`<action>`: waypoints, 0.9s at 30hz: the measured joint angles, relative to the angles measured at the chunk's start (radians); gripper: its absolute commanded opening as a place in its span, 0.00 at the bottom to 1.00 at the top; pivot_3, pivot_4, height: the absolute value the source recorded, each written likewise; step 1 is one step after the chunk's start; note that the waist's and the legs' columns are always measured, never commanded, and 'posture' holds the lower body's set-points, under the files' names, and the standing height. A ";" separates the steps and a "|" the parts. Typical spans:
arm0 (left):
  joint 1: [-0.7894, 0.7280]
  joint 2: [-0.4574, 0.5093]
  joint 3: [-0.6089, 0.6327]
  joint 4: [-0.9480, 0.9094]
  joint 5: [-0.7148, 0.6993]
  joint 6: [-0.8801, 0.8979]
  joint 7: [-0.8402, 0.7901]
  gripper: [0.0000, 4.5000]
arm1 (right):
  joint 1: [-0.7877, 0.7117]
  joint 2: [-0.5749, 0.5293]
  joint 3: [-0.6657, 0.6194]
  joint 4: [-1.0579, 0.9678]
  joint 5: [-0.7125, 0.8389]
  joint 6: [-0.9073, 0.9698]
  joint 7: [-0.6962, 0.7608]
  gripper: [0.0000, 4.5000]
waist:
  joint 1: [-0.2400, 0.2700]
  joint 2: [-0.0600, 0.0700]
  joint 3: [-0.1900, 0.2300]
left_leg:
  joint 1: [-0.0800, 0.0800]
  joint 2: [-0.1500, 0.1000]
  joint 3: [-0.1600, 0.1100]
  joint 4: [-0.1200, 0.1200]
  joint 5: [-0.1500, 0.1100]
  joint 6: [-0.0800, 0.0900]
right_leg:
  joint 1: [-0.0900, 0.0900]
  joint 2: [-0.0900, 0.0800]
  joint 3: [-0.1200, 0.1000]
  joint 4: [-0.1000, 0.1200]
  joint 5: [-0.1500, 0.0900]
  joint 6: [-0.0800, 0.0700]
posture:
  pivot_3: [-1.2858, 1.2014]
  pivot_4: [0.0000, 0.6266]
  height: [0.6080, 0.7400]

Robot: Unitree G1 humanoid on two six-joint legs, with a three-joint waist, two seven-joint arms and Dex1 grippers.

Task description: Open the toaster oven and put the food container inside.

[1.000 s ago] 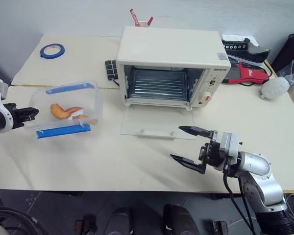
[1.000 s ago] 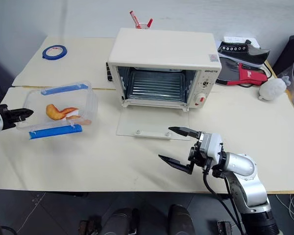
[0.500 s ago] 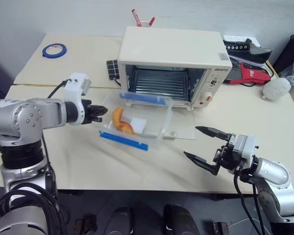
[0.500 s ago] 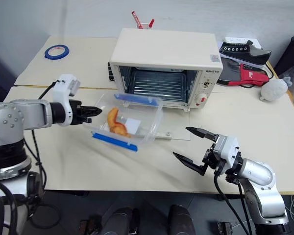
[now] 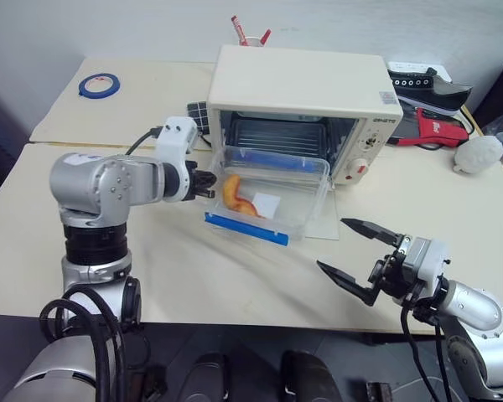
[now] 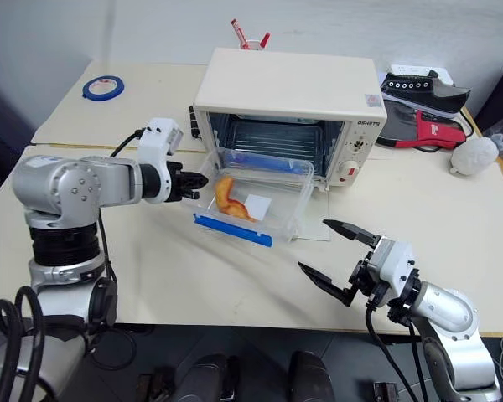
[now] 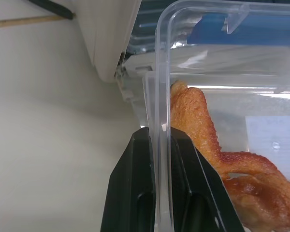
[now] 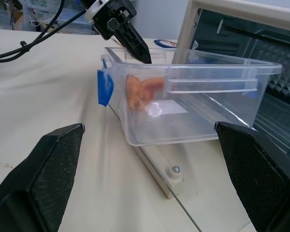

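Observation:
The cream-white toaster oven (image 5: 306,84) stands at the back of the table with its glass door (image 5: 323,224) folded down flat and its wire rack showing. The clear food container (image 5: 270,191), with blue clip strips and orange-brown food inside, hangs tilted above the lowered door, right in front of the oven's mouth. My left gripper (image 5: 208,182) is shut on the container's left rim; its fingers (image 7: 135,193) pinch the plastic wall. My right gripper (image 5: 358,258) stands open near the table's front edge, to the right of the door, holding nothing.
A blue tape roll (image 5: 99,85) lies at the far left of the table. Shoes (image 5: 427,105) and a pale crumpled lump (image 5: 479,154) sit to the right of the oven. A red-and-white item (image 5: 250,33) pokes up behind the oven.
My left gripper has carried the container from the table's left side to the right, over the lowered door to the oven's mouth. The right gripper stays open, shifted slightly right.

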State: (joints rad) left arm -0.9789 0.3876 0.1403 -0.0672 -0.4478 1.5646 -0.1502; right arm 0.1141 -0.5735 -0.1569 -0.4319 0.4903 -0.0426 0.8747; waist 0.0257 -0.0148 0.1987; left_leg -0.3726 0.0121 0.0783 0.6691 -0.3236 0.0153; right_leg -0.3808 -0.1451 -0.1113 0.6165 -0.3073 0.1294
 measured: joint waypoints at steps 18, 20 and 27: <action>0.056 0.148 0.000 -0.042 -0.055 -0.213 -0.264 0.60 | 0.038 -0.062 -0.099 -0.088 0.109 0.136 -0.077 0.96 | -0.008 0.001 0.000 | 0.001 0.001 0.000 -0.001 0.000 0.000 | 0.000 0.001 0.000 0.000 0.000 -0.001 | 0.52 0.24 1.00; 0.102 0.243 -0.002 -0.038 -0.068 -0.282 -0.368 0.60 | 0.063 -0.108 -0.112 -0.126 0.160 0.204 -0.068 0.87 | -0.007 0.001 0.000 | 0.001 0.001 0.000 -0.001 0.000 0.000 | 0.000 0.001 0.000 0.000 0.000 -0.001 | 0.52 0.24 1.00; 0.363 0.455 0.011 0.106 -0.062 -0.709 -0.793 0.23 | 0.102 -0.198 0.030 -0.272 0.210 0.430 -0.070 0.36 | -0.001 0.001 0.000 | 0.001 0.001 0.001 0.000 0.000 0.001 | 0.000 0.000 0.001 0.000 -0.001 -0.001 | 0.52 0.24 1.00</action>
State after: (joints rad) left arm -0.6160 0.8430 0.1513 0.0392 -0.5094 0.8561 -0.9430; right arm 0.2161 -0.7715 -0.1268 -0.7044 0.7001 0.3869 0.8045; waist 0.0252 -0.0139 0.1983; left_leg -0.3715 0.0133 0.0798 0.6689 -0.3240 0.0161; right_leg -0.3806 -0.1455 -0.1107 0.6164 -0.3078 0.1284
